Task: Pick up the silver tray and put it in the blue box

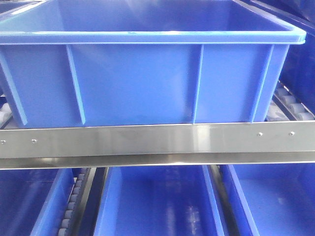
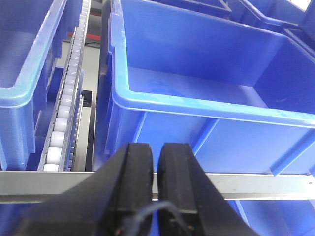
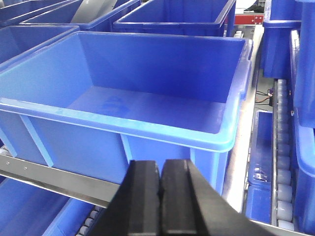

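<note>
A large deep blue box [image 1: 138, 83] with a thick rim and vertical ribs fills the front view; what shows of its inside is bare. My left gripper [image 2: 157, 147] hangs in front of the blue box [image 2: 197, 142], just below its near rim, shut with only a sliver between its black fingers and nothing in them. In the right wrist view my right gripper [image 3: 160, 164] is shut and holds nothing, close to the near wall of the blue box [image 3: 98, 132]. The silver tray is out of view.
The box rests on a rack behind a steel rail [image 1: 157, 140]. More blue bins [image 1: 157, 201] sit on the level below. Roller tracks [image 2: 61, 123] [image 3: 283, 147] run beside it. Other blue crates [image 2: 19, 73] [image 3: 177, 14] stand left and behind.
</note>
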Motion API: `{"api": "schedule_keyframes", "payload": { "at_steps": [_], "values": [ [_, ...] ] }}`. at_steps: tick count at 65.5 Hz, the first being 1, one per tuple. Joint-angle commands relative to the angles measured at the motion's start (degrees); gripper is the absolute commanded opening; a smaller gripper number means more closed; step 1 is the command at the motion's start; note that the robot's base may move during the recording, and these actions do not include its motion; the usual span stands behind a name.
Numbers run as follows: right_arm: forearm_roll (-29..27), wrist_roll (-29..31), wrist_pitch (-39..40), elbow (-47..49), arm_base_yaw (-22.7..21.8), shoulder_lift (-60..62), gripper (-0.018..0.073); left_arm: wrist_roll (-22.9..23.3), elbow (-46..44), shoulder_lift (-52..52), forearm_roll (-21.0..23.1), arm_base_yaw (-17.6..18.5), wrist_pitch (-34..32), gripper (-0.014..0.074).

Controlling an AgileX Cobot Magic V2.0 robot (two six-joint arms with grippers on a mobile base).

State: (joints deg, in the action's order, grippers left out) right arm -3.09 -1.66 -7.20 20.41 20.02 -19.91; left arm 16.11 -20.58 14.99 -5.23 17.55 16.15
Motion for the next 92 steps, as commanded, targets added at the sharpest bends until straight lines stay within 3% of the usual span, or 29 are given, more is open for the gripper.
{"api": "schedule_keyframes", "payload": {
  "at_steps": [1, 18, 33, 41, 48, 92],
  "values": [
    [0.5, 0.7, 4.5, 1.5, -0.1, -0.2, 0.0053, 0.3, -1.5, 0.3, -0.2, 0.4, -4.3, 0.0011],
    [0.5, 0.7, 4.6, 0.1, -0.5, 0.5, 0.0053, 0.3, -1.5, 0.3, -0.2, 0.4, -4.3, 0.0011],
    [3.8, 0.7, 6.2, -9.8, -15.6, 13.5, 0.0053, 0.3, -1.5, 0.3, -0.2, 0.4, -4.3, 0.0011],
    [3.8, 0.7, 6.2, -16.4, -19.8, 21.0, 0.0053, 0.3, -1.5, 0.3, -0.2, 0.4, -4.3, 0.0011],
    [3.8, 0.6, 9.2, -21.1, -19.9, 21.5, 0.0053, 0.3, -1.5, 0.3, -0.2, 0.4, -4.2, 0.0011],
    [3.8, 0.6, 8.3, -21.0, -19.9, 21.6, 0.0053, 0.3, -1.5, 0.3, -0.2, 0.3, -4.3, 0.0011]
  ]
}}
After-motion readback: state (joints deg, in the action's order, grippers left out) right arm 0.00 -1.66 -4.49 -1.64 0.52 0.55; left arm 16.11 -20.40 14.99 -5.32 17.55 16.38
